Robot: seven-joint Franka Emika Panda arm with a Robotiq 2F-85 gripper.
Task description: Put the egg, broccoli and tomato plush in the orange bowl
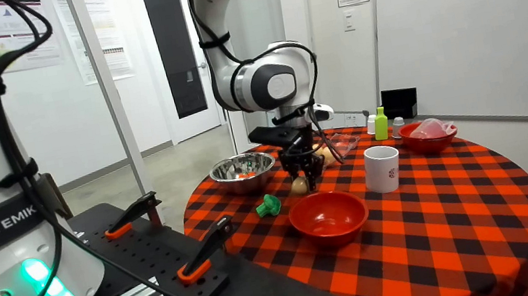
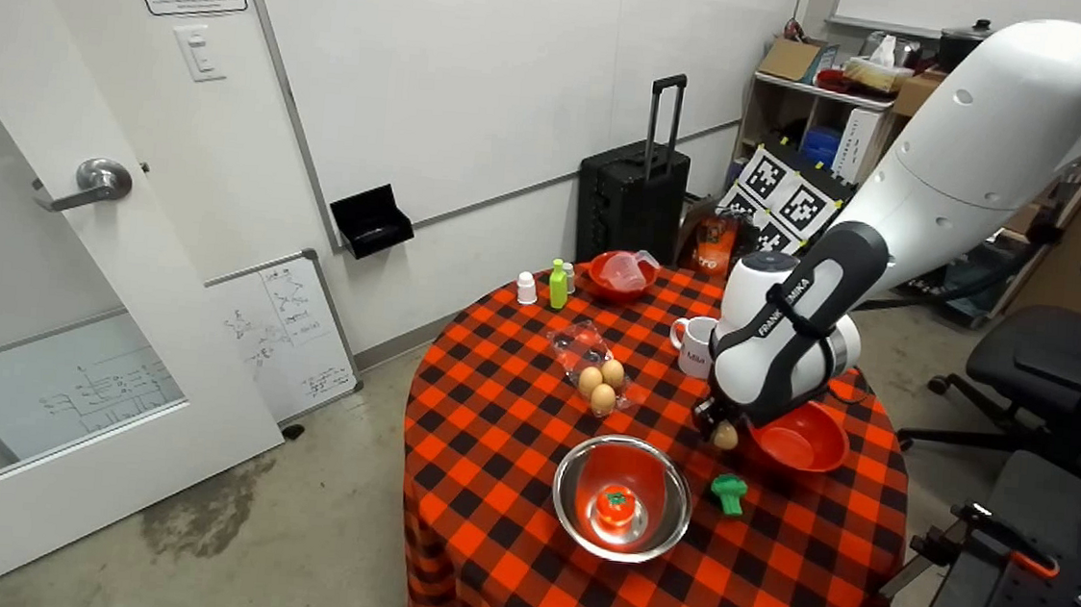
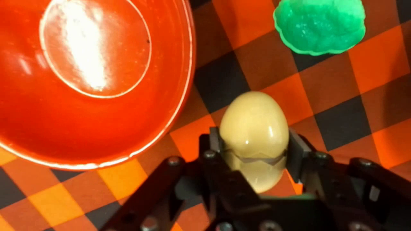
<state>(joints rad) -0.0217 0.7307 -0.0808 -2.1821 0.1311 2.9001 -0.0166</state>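
1. Near a whiteboard (image 1: 476,19) spreads a round, red-and-black checked cloth (image 1: 471,221).
2. Over it reaches the arm (image 2: 976,164); its gripper (image 3: 255,146) is closed around an egg (image 3: 255,122), pressing it from both sides.
3. That egg is outside the orange bowl (image 1: 332,235), just beside the rim; whether it touches the cloth cannot be told.
4. Broccoli (image 1: 269,205) lies on its side on the cloth, between the orange bowl and the steel bowl (image 1: 242,186), apart from both.
5. Tomato (image 2: 616,505) sits inside the steel bowl, green top up.
6. Three more eggs (image 2: 602,399) lie close together by a clear carton (image 2: 581,339); whether they are in it is unclear.
7. Mug (image 1: 382,171), white, stands upright near the orange bowl, its handle (image 2: 674,331) showing in an exterior view.
8. Farther off stands a green bottle (image 2: 557,286), with a pale shaker (image 2: 526,288) on either side of it.
9. Just beside these, a red dish (image 1: 420,147) holds a pinkish see-through piece (image 1: 432,129).
10. Behind the dish, as an exterior view has it, stands a black suitcase (image 2: 632,205) with its pull handle (image 2: 671,81) raised.
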